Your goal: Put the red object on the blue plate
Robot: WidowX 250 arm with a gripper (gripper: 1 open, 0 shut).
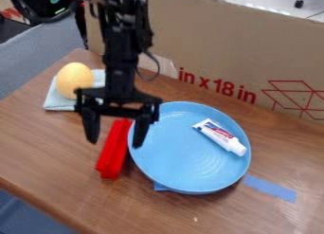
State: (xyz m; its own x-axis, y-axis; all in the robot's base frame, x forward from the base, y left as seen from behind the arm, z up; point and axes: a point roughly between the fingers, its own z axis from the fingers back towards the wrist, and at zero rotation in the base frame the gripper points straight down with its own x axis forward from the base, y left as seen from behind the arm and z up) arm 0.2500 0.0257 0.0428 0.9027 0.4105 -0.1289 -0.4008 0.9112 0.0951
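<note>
A wooden worktop (38, 157) is shown with open wood along its near left side. The spread claw (114, 132) is hung over the red object (116, 151), one finger on either side, so bare room is left at the block's left side and near end. Just right of it, the blue plate (190, 160) is mostly bare; only a white tube (221, 136) is laid on its far right part. To the far left, passage is blocked by a yellow egg-shaped object (72, 78) on a folded cloth (53, 100). The far side is closed off by a cardboard box (241, 48).
</note>
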